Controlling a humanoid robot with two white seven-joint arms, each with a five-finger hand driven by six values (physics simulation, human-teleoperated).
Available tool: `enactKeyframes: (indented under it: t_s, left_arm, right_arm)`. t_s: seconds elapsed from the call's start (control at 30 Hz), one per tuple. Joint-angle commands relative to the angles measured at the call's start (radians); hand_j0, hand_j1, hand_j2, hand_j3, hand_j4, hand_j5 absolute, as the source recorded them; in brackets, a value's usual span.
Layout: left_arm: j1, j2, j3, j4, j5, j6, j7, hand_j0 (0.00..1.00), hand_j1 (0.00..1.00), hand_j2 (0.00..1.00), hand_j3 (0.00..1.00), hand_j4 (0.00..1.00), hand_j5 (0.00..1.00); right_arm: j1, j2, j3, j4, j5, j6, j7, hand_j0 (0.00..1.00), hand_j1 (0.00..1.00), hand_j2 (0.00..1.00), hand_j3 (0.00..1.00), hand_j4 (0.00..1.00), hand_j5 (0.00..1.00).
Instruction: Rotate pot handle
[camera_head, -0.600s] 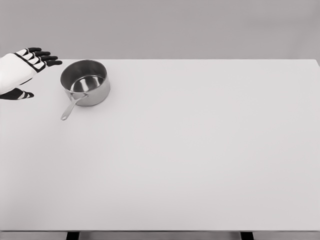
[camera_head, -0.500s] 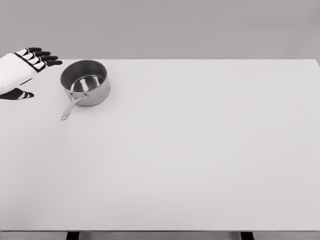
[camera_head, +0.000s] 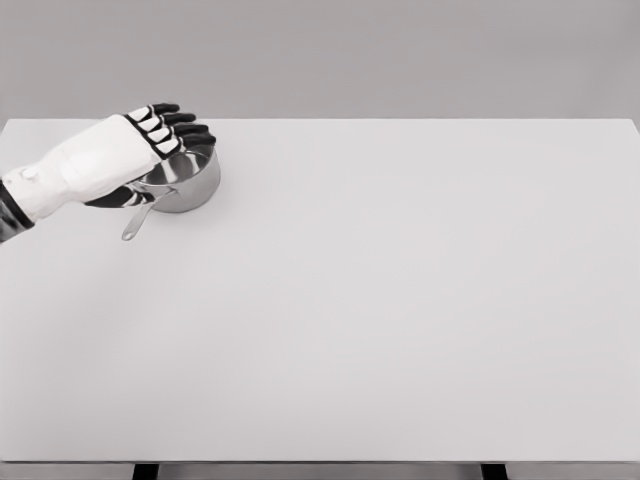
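Entering from the left edge: a white forearm ending in the left hand (camera_head: 130, 155), white-backed with black fingers (camera_head: 185, 130). Held palm down over the left part of a small round stainless-steel pot (camera_head: 185, 180), covering much of its rim and opening. Fingers extended and slightly fanned, pointing right and toward the far edge, reaching across the top of the pot; gripping nothing, open. Dark thumb tucked below the palm, near where the handle meets the pot wall; contact there impossible to tell.

Just right of and beneath the hand: the pot itself, upright on the wide white rectangular table (camera_head: 400, 300), in the far left corner region. Shiny wall and part of the interior visible to the right of the fingers. Thin steel handle (camera_head: 135, 222) sticking out from under the hand, angled down and to the left toward the near edge, its tip lying close to the table surface.

Further right: only bare white table, stretching to the right edge. Two dark table legs (camera_head: 146, 471) peeking out below the near edge. Plain grey backdrop (camera_head: 400, 50) behind. Right hand out of view.
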Motion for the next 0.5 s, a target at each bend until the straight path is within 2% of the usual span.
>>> enactKeyframes:
  t_s: [0.0, 0.17, 0.27, 0.37, 0.47]
  left_arm:
    - [-0.003, -0.032, -0.032, -0.009, 0.005, 0.001, 0.001, 1.00, 1.00, 1.00, 1.00, 1.00, 1.00]
    - [-0.066, -0.095, -0.112, 0.000, -0.024, 0.001, 0.001, 1.00, 1.00, 1.00, 1.00, 1.00, 1.00]
    - [-0.071, -0.173, -0.117, 0.027, -0.146, 0.001, 0.001, 1.00, 1.00, 1.00, 1.00, 1.00, 1.00]
    - [-0.069, -0.194, -0.115, 0.090, -0.195, 0.001, 0.001, 1.00, 1.00, 1.00, 1.00, 1.00, 1.00]
    - [-0.068, -0.190, -0.112, 0.098, -0.219, 0.001, 0.003, 1.00, 1.00, 1.00, 1.00, 1.00, 1.00]
  right_arm:
    - [0.000, 0.000, 0.000, 0.000, -0.001, 0.000, 0.000, 1.00, 1.00, 1.00, 1.00, 1.00, 1.00]
    - [0.000, 0.000, 0.000, 0.000, -0.001, 0.000, 0.000, 1.00, 1.00, 1.00, 1.00, 1.00, 1.00]
    - [0.000, 0.000, 0.000, 0.000, 0.001, 0.000, 0.000, 1.00, 1.00, 1.00, 1.00, 1.00, 1.00]
    - [0.000, 0.000, 0.000, 0.000, -0.001, 0.000, 0.000, 1.00, 1.00, 1.00, 1.00, 1.00, 1.00]
    - [0.000, 0.000, 0.000, 0.000, -0.001, 0.000, 0.000, 1.00, 1.00, 1.00, 1.00, 1.00, 1.00]
